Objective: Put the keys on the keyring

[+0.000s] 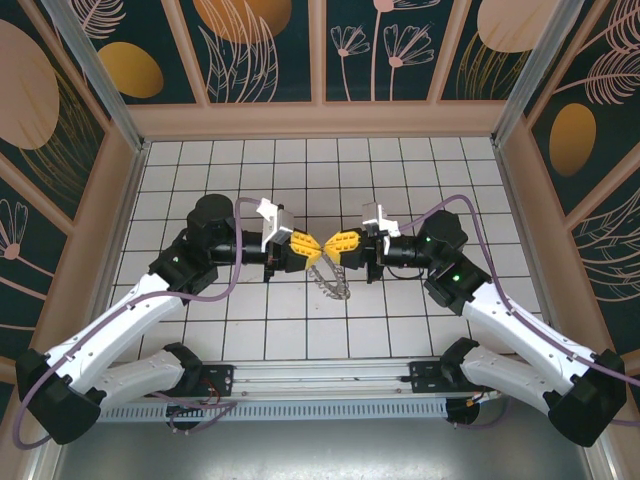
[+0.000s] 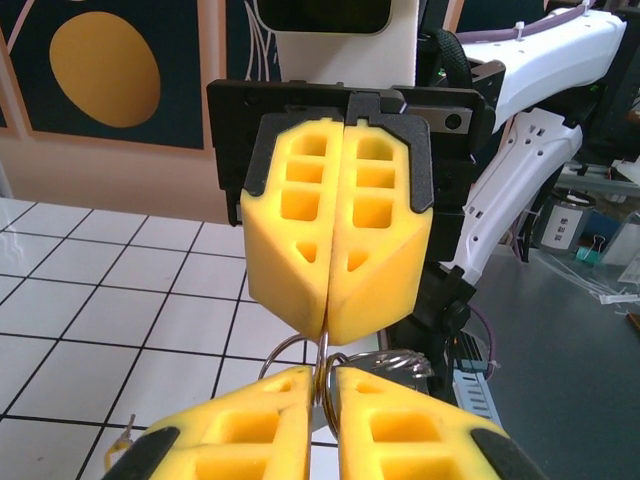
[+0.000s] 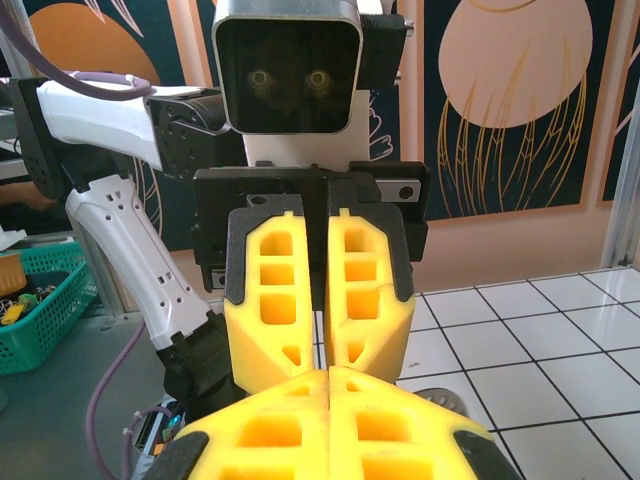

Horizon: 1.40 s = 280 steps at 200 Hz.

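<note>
Progress: early, by my reading. The ring is held up between the two arms, and no key shows on its wire.
Done: the ring is gripped and presented. In the top view it hangs just below the meeting fingertips, jagged rim down. Whether its low edge touches the counter I cannot tell.
Left to do: fetch the key, find the split in the ring and thread the key on.
Key: a small tan thing lies on the tiles at the lower left of the left wrist view, apart from the ring. It is likely the key but too small to be sure.
Left end effector: closed down to a thin slit with the ring's wire standing in it. It looks like a pinch on the wire.
Right end effector: pressed fully together, with the same wire coming out at its tips. I judge it grips the ring too.
Left arm: reaches forward from its base, bends at the elbow and turns inward, wrist level and pointing right.
Right arm: the mirror of it, wrist level and pointing left.
Meeting: the two end effectors are tip to tip, touching or nearly so, above the middle of the counter.
Risk: with both on the ring, neither is free for the key, so I judge one must let go.
</note>
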Motion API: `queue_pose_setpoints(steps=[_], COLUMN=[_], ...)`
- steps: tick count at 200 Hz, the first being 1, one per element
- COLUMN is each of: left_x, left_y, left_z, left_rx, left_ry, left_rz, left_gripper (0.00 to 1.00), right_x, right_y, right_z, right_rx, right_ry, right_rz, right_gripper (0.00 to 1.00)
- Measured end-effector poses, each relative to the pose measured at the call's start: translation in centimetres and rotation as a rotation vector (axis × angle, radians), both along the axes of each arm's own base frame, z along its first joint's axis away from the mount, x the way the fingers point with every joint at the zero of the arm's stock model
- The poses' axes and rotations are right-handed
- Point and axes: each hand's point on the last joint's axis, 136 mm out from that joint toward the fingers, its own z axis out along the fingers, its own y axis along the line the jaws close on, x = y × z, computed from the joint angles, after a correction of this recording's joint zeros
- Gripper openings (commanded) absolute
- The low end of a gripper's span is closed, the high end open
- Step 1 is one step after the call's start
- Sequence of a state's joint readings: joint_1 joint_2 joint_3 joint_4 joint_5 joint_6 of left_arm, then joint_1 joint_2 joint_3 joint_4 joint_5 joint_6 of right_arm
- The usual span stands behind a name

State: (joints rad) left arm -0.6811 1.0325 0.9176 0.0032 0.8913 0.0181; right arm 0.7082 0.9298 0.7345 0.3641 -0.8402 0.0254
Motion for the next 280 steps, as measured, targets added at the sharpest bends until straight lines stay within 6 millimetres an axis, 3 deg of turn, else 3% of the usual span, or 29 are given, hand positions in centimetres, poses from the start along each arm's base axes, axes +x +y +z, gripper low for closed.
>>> queue_pose_setpoints(steps=[60, 97, 120, 141, 199, 238, 280], left_x=[0.4, 0.6, 0.8, 1.0, 2.7, 3.4, 3.1], left_y=[-0.3, -0.4, -0.4, -0.7, -0.3, 0.2, 0.7], left_z=[-0.2, -0.3, -0.4, -0.3, -1.4, -3.5, -4.1], left_rx=[0.006, 0.007, 0.022, 0.053, 0.218, 0.343, 0.385], left_ry=[0.004, -0.001, -0.019, -0.035, -0.071, -0.056, -0.050], left_rz=[0.000, 0.002, 0.018, 0.023, 0.086, 0.107, 0.104], left_gripper=[0.00, 0.00, 0.00, 0.00, 0.00, 0.00, 0.00], right_x=[0.3, 0.4, 0.8, 1.1, 1.6, 2.5, 3.2], right_y=[-0.1, -0.1, -0.2, -0.9, -3.3, -3.1, -1.7], right_z=[0.0, -0.1, -0.2, -0.3, 0.5, -1.6, -4.1], right_rx=[0.000, -0.002, -0.017, -0.036, -0.104, -0.189, -0.280], right_ry=[0.000, 0.002, 0.001, -0.008, -0.047, -0.014, 0.008], right_rz=[-0.007, -0.013, -0.038, -0.096, -0.257, -0.286, -0.261], right_gripper=[0.00, 0.00, 0.32, 0.42, 0.32, 0.30, 0.32])
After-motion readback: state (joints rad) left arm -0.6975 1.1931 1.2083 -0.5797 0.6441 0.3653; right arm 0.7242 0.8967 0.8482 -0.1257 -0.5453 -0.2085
